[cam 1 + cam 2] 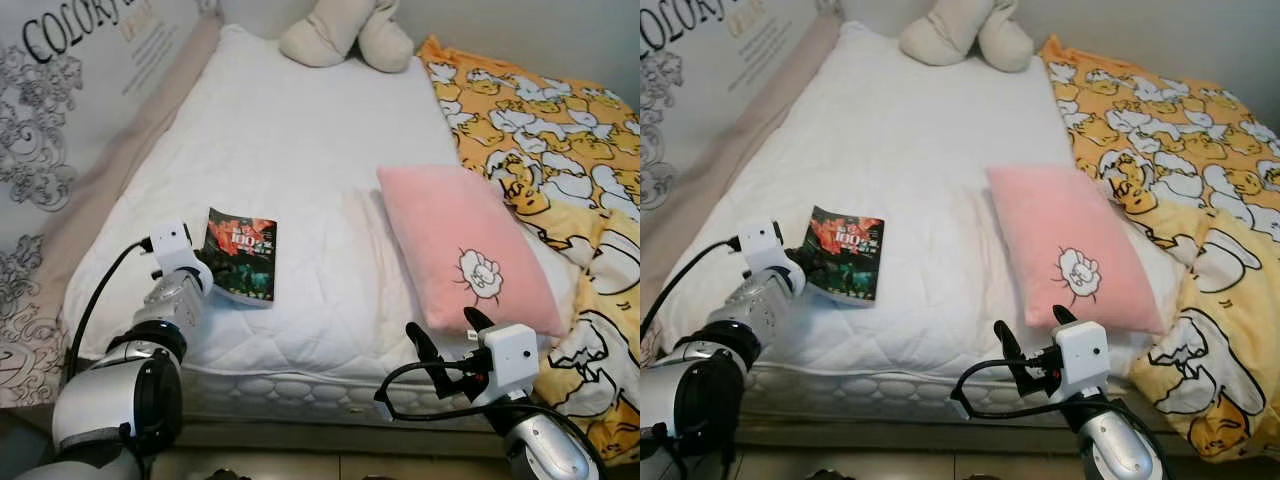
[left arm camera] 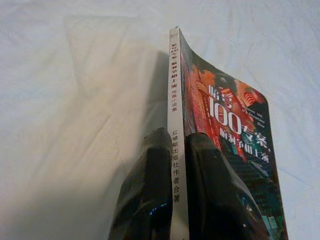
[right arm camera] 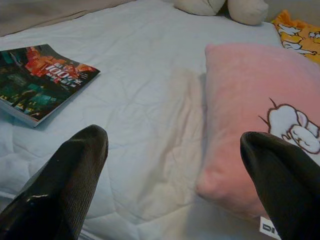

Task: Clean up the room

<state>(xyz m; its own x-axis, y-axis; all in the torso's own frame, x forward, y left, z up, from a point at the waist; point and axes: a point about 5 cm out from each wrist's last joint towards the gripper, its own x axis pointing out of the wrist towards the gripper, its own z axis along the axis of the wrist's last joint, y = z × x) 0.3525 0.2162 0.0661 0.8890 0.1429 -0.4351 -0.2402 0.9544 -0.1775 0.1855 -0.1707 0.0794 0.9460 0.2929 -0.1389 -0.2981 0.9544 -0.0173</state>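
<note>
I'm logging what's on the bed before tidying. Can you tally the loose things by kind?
Book, pinched at its spine by the left gripper: 1
Pink pillow: 1
Cream plush toy: 1
Yellow cartoon blanket: 1
Total: 4

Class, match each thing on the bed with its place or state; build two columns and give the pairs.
Things:
1. book
2. pink pillow
3. yellow blanket
4. right gripper

Places or states:
A. open, at the bed's near edge below the pillow
B. along the bed's right side
C. spine pinched by the left gripper
D. lying right of the book

Pairs: 1-C, 2-D, 3-B, 4-A
</note>
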